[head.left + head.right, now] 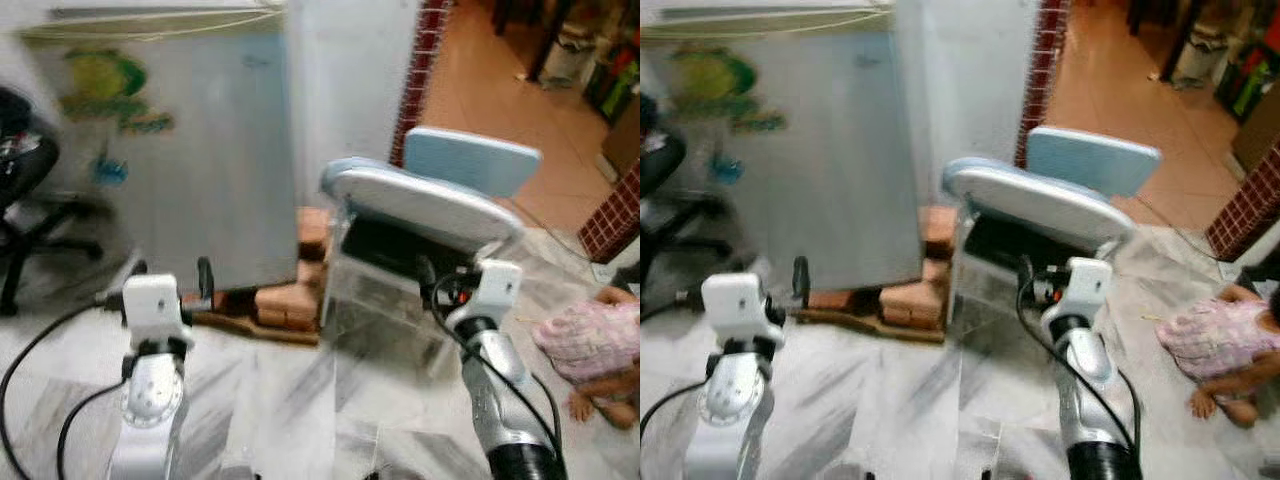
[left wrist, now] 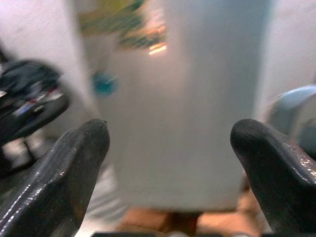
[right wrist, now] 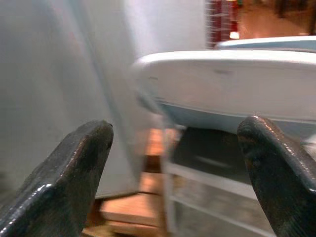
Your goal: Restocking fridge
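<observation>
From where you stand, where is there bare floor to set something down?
Bare marble floor lies between your two arms, before the fridge. It's crowded right: the clear bin with its blue lid, and a person on the floor.

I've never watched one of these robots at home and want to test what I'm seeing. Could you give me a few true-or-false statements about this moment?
1. The fridge door is shut. True.
2. The left gripper holds a bottle. False: its jaws are open and hold nothing.
3. A light blue chair stands to the right of the fridge. True.
4. The fridge stands straight on the marble floor. False: it rests on bricks.
5. The right gripper has its jaws apart. True.
6. A person sits on the floor to the robot's left. False: the person is to its right.
</observation>
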